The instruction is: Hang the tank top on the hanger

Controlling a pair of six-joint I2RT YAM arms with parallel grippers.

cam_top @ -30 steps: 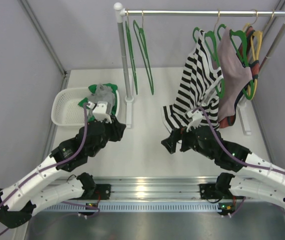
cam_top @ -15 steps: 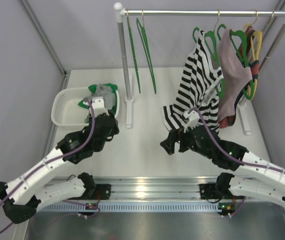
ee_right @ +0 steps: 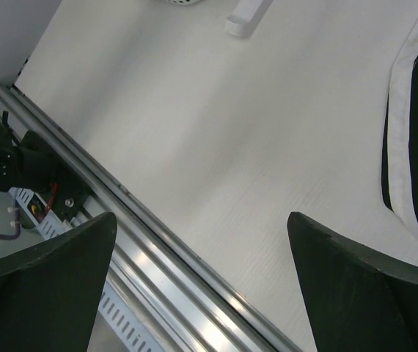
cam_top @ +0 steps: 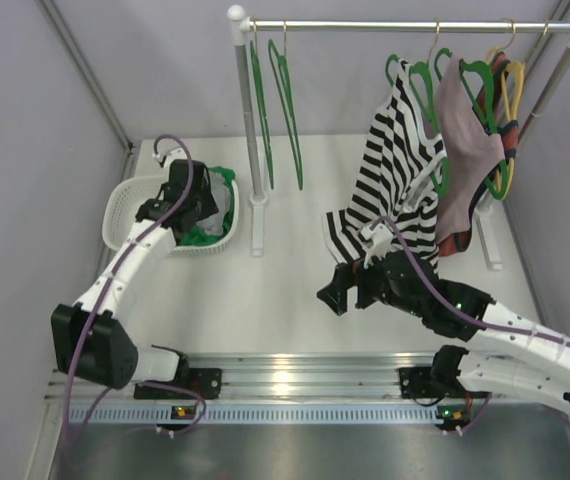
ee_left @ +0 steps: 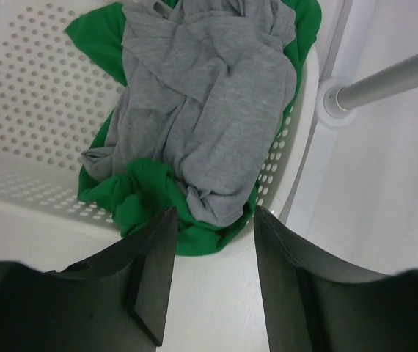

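Where the tank top [ee_left: 209,110] lies, the left gripper [ee_left: 213,235] gapes empty.

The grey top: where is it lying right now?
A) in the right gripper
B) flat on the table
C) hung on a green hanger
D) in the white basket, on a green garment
D: the grey top lies crumpled in the white basket over the green garment.

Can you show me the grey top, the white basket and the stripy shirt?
grey tank top [ee_left: 209,110], left wrist view, middle of its crumpled cloth.
white basket [ee_left: 26,110], left wrist view, its holey inside wall.
striped top [cam_top: 397,165], top external view, middle of its hanging front.
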